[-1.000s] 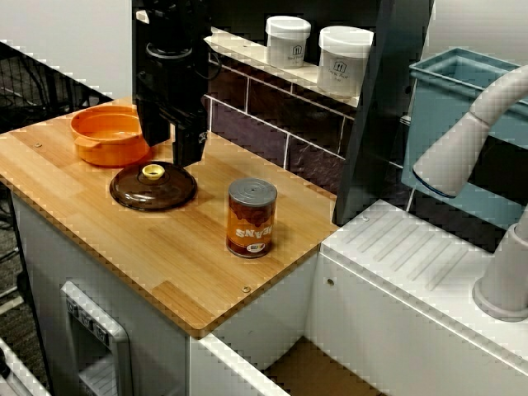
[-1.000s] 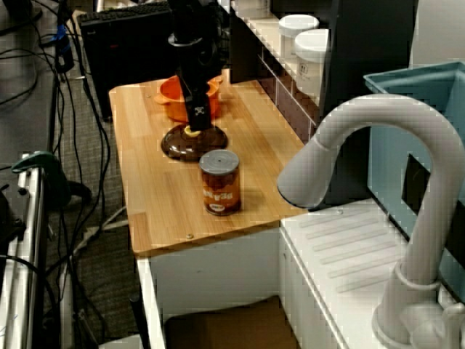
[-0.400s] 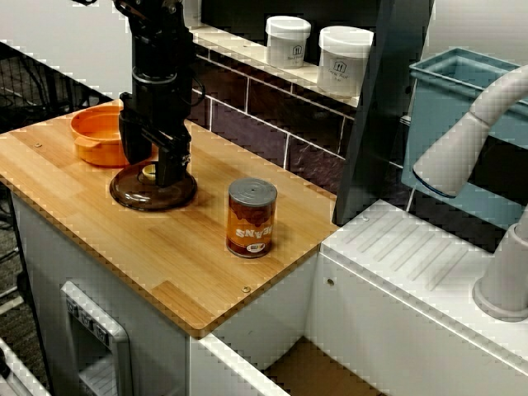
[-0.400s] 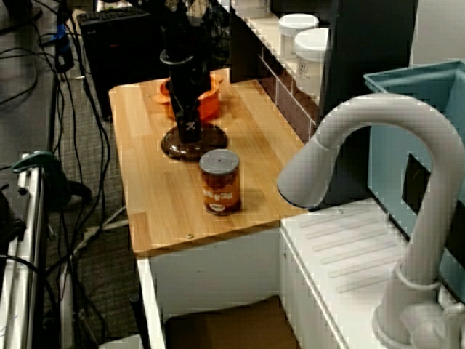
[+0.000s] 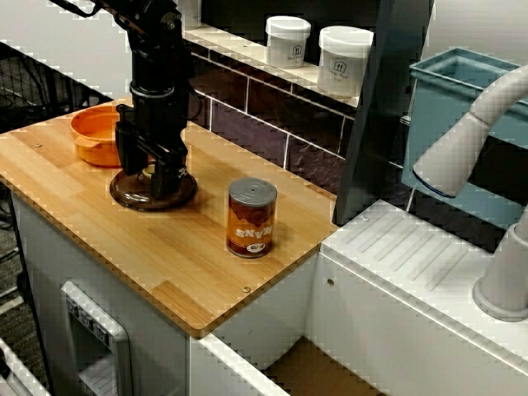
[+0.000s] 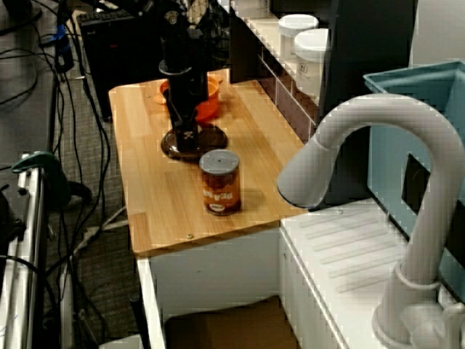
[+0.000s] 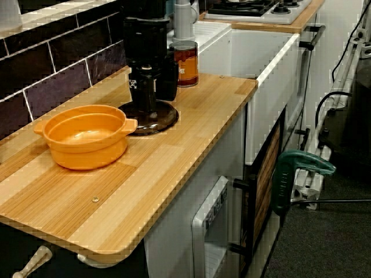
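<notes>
In the view from the front of the counter, the black arm stands upright in the upper left of the frame with its fingers lowered onto the dark brown lid; the lid lies flat on the wood, left of centre; its yellow knob shows in the gap between the two fingers, one to each side of it; the fingers are spread apart and released, clasping nothing; whether their tips touch the lid's surface cannot be told. In the low view along the counter, a finger comes straight down over the middle of the lid, hiding the knob. The orange pot sits just beside the lid, toward the left edge of the frame, uncovered; the tin can stands upright near the centre, apart from the lid; two white jars rest on the shelf at the top.
</notes>
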Available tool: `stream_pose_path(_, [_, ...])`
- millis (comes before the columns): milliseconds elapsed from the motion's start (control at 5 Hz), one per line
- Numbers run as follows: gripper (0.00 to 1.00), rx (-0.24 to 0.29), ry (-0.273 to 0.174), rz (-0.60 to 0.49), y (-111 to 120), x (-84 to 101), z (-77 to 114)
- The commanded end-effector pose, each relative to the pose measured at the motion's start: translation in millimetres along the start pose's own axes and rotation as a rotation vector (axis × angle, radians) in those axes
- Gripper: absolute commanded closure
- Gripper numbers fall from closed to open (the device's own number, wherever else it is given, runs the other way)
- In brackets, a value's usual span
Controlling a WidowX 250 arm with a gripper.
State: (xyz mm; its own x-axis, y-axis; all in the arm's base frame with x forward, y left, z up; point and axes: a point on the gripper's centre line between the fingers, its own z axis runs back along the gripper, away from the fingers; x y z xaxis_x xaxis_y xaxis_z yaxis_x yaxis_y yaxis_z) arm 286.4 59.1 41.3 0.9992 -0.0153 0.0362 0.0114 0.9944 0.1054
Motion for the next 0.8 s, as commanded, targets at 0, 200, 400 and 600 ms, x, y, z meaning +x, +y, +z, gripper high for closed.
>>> stream_pose_path(0, [0.0, -0.017, -0.014, 0.034, 21.2, -1.4, 10.1])
stream_pose_path(200, [0.0, -0.022, -0.007, 0.04, 25.8, 1.6, 8.9])
stream_pose_path(400, [0.0, -0.024, -0.005, 0.042, 28.2, 1.8, 8.8])
stream_pose_path(600, [0.0, -0.021, -0.007, 0.047, 27.6, 0.4, 7.7])
